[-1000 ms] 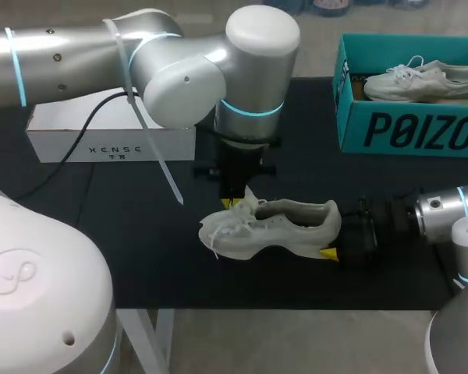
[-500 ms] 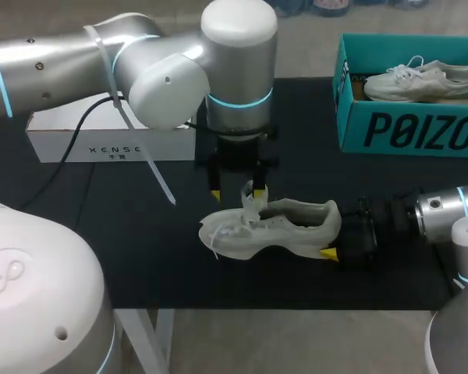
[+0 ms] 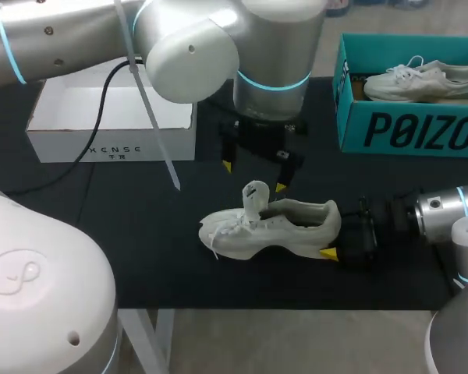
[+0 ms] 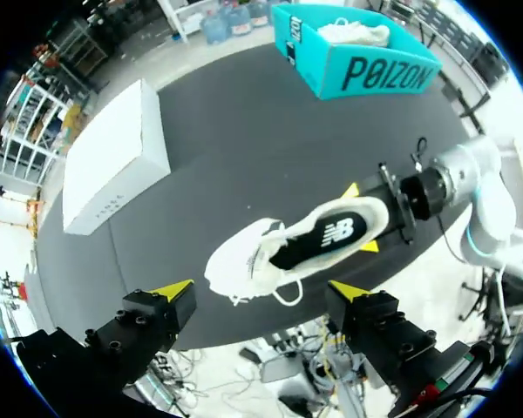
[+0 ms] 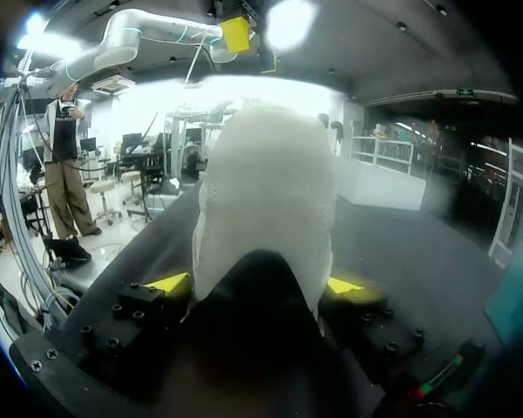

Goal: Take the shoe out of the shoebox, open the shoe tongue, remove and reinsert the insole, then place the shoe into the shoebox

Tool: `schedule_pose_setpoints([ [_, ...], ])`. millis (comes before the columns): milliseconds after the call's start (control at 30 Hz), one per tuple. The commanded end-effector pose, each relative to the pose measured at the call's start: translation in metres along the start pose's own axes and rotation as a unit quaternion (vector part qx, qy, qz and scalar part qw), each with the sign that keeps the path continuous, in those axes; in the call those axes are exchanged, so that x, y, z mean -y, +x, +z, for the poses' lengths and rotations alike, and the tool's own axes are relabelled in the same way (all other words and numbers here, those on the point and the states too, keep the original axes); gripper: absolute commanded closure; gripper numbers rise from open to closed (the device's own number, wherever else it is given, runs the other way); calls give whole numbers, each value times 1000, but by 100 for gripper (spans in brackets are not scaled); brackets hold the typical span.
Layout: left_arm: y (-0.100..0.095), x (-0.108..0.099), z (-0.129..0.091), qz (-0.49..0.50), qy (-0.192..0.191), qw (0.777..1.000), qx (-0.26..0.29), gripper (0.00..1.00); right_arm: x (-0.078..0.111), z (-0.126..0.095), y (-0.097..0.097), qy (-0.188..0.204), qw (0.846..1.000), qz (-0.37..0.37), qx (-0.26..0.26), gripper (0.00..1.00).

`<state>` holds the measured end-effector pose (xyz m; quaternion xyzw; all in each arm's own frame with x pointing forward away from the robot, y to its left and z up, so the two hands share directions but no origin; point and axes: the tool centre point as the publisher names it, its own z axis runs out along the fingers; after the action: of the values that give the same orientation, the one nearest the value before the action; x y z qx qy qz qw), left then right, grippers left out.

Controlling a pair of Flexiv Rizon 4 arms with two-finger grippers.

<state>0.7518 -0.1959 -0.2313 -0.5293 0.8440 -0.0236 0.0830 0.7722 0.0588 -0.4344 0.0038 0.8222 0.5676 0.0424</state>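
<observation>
Shoe [image 3: 277, 226]: looked soft and light.
Right jaws: clamped on heel [image 3: 326, 216].
Left jaws: hung spread wide above tongue [image 3: 255, 196].
Best hold: heel.

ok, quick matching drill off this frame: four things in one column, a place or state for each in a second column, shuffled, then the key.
Things
1. white box
2. teal box
3. loose shoe
4. tongue of that shoe

Places and states
A. standing upright
B. heel gripped between the right arm's jaws
C. at the left of the table, apart from both shoes
D. holds a second shoe

Pairs: 1-C, 2-D, 3-B, 4-A
</observation>
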Motion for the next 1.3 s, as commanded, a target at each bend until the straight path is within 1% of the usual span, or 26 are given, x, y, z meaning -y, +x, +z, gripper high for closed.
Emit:
schedule_pose_setpoints([
  [33,-3,-5,-2,462,59,885,-19,0,2,2,0,1,1000,0,2,100],
  [367,-3,-5,-2,462,59,885,-19,0,2,2,0,1,1000,0,2,100],
  [400,-6,-5,-2,505,53,861,-11,0,2,2,0,1,1000,0,2,100],
  [433,-6,-4,-4,555,46,831,-8,0,2,2,0,1,1000,0,2,100],
  [467,-6,-4,-5,576,47,816,2,0,2,2,0,1,1000,0,2,100],
  [500,-5,-3,-6,613,55,788,23,0,2,2,0,1,1000,0,2,100],
  [533,-4,-2,-6,640,52,767,19,0,2,2,0,1,1000,0,2,100],
  [567,-3,-2,-6,655,50,753,22,0,2,2,0,1,1000,0,2,100],
  [600,-2,-1,-5,677,56,733,24,0,2,2,0,1,1000,0,2,100],
  [633,0,-1,-4,699,59,713,11,0,2,2,0,1,1000,0,2,100],
  [700,5,-1,-1,722,61,689,2,0,2,2,0,1,1000,0,2,100],
  [733,7,-2,0,725,63,686,-3,0,2,2,0,1,1000,0,2,100],
  [800,15,-2,3,737,55,674,2,0,2,2,0,1,1000,0,2,100],
  [833,17,-3,5,737,56,674,4,0,2,2,0,1,1000,0,2,100],
  [900,22,-5,13,746,60,664,-9,0,2,2,0,1,1000,0,2,100],
  [933,23,-5,18,745,55,665,0,0,2,2,0,1,1000,0,2,100],
  [967,24,-4,24,743,53,667,-7,15,2,2,0,1,1000,0,2,100],
  [1000,26,-5,28,741,55,669,-20,90,2,2,0,1,1000,0,2,100],
  [1033,27,-5,33,737,49,674,-16,100,2,2,0,1,1000,0,2,100],
  [1100,28,-5,39,734,50,677,-22,100,2,2,0,1,1000,0,2,100],
  [1200,31,-1,45,713,38,700,-21,100,2,2,0,1,1000,0,2,100],
  [1300,38,1,47,702,38,711,-15,100,2,2,0,1,1000,0,2,100],
])
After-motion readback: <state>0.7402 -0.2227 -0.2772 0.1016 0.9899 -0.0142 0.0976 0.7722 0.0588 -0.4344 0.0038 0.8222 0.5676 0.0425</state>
